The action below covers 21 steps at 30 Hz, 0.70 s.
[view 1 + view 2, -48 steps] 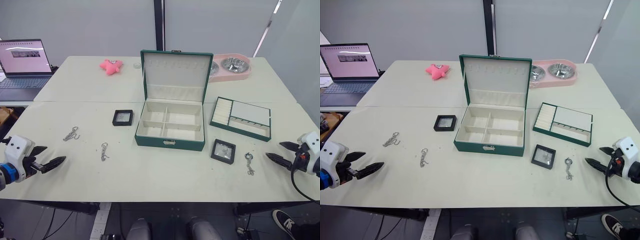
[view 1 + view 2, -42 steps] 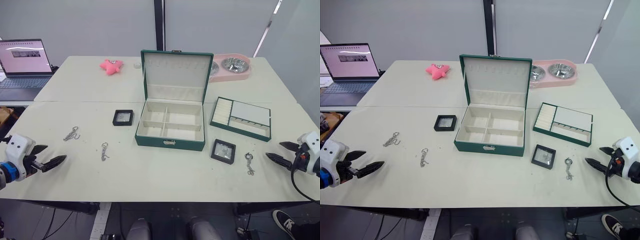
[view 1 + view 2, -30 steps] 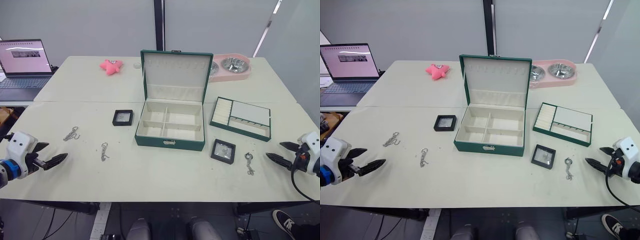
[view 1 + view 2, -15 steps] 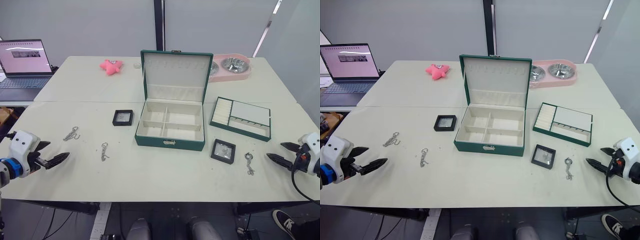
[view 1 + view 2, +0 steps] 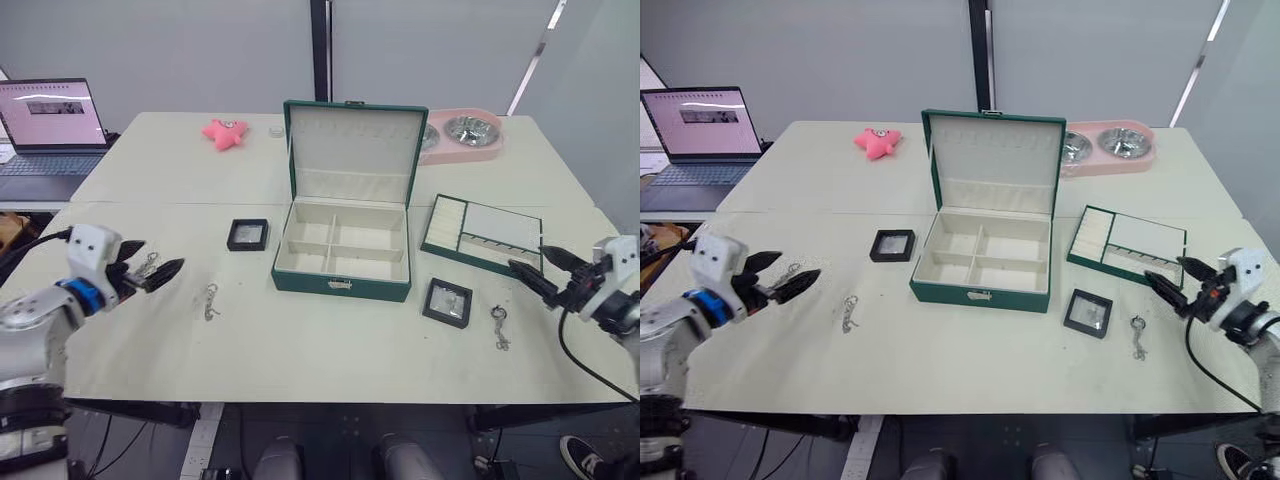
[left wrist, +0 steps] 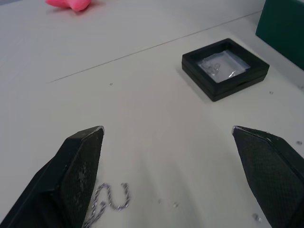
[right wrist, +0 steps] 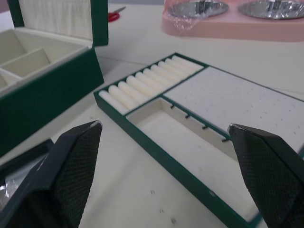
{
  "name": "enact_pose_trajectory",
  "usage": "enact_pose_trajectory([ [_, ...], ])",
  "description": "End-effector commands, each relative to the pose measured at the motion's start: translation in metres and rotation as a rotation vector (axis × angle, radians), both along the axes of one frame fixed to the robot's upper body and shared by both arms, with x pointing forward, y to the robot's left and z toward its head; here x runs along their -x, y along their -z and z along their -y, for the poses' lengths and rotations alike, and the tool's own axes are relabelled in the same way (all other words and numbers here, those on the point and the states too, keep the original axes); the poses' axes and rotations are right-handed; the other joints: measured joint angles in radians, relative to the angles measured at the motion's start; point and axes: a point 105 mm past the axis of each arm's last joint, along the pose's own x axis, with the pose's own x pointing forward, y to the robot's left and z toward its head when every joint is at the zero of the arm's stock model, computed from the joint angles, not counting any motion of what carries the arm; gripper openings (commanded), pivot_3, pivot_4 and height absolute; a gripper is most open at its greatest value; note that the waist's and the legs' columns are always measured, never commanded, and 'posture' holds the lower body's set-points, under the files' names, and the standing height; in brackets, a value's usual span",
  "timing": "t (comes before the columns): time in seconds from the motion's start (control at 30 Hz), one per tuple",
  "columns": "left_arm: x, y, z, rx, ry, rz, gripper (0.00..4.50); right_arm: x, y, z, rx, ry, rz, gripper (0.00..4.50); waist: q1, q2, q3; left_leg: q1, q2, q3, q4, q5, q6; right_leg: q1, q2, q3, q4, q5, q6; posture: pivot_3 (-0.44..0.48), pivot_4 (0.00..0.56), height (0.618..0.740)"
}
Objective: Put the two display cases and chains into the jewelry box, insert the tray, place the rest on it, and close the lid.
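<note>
The green jewelry box [image 5: 340, 282] stands mid-table with its lid [image 5: 350, 140] upright and open. One display case [image 5: 246, 234] lies left of it, the other [image 5: 446, 302] at its front right. The tray [image 5: 482, 237] rests to the right of the box. One chain [image 5: 209, 301] lies front left. Another chain [image 6: 107, 202] sits under my open left gripper [image 5: 155, 262], close to one finger. My right gripper [image 5: 527, 259] hovers open at the tray's near right corner, holding nothing.
A small silvery ringed piece [image 5: 498, 326] lies right of the nearer case. A laptop [image 5: 45, 125] sits far left. A pink star toy [image 5: 223, 131] and a pink double bowl [image 5: 462, 135] are at the back. The table's front edge runs near both arms.
My left gripper has swung in and forward from the table's left edge to over the left chain. My right gripper has moved up and inward to the tray's corner. Both stay open.
</note>
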Motion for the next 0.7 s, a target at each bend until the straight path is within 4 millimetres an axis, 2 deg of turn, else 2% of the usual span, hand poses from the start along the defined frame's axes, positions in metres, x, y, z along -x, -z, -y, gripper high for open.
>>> enact_pose_trajectory([
  [0.03, -0.014, -0.006, 0.029, -0.029, 0.059, 0.020, 4.31, -0.010, -0.009, -0.034, 0.064, -0.047, 0.049, 4.13, -0.002, 0.000, 0.000, 0.000, 0.000, 0.000, 0.000, 0.000, 0.000, 0.000, 0.000, 0.000, 0.000, 0.000, 0.000, 0.000, 0.150, 0.740],
  [0.1, -0.019, -0.001, 0.041, -0.027, 0.078, 0.011, 3.91, -0.014, -0.002, -0.051, 0.105, -0.081, 0.024, 3.68, -0.003, 0.000, 0.000, 0.000, 0.000, 0.001, 0.000, 0.000, 0.000, -0.001, 0.000, 0.001, 0.000, 0.000, 0.000, 0.000, 0.150, 0.740],
  [0.27, -0.027, 0.012, 0.076, -0.051, 0.149, -0.017, 2.33, -0.027, 0.016, -0.080, 0.220, -0.127, -0.028, 2.14, -0.001, 0.000, 0.000, -0.001, 0.000, 0.001, 0.000, 0.000, 0.000, -0.002, 0.000, 0.001, 0.000, 0.000, 0.000, 0.000, 0.150, 0.740],
  [0.5, -0.027, 0.022, 0.109, -0.048, 0.238, -0.048, 0.17, -0.036, 0.021, -0.111, 0.249, -0.207, -0.042, 0.46, -0.002, 0.000, 0.000, -0.001, 0.000, 0.000, 0.000, 0.000, 0.000, -0.002, 0.000, 0.000, 0.000, 0.000, 0.000, 0.000, 0.150, 0.740],
  [0.57, -0.024, 0.024, 0.117, -0.041, 0.264, -0.054, 0.00, -0.038, 0.020, -0.120, 0.240, -0.232, -0.039, 0.02, -0.002, 0.000, 0.000, -0.001, 0.000, 0.000, 0.000, 0.000, 0.000, -0.002, 0.000, 0.000, 0.000, 0.000, 0.000, 0.000, 0.150, 0.740],
  [0.7, -0.016, 0.028, 0.127, -0.035, 0.317, -0.076, 0.00, -0.040, 0.017, -0.131, 0.232, -0.262, -0.033, 0.02, -0.003, 0.000, 0.000, -0.001, 0.000, 0.000, 0.000, 0.000, 0.000, -0.002, 0.000, 0.000, 0.000, 0.000, 0.000, 0.000, 0.150, 0.740],
])
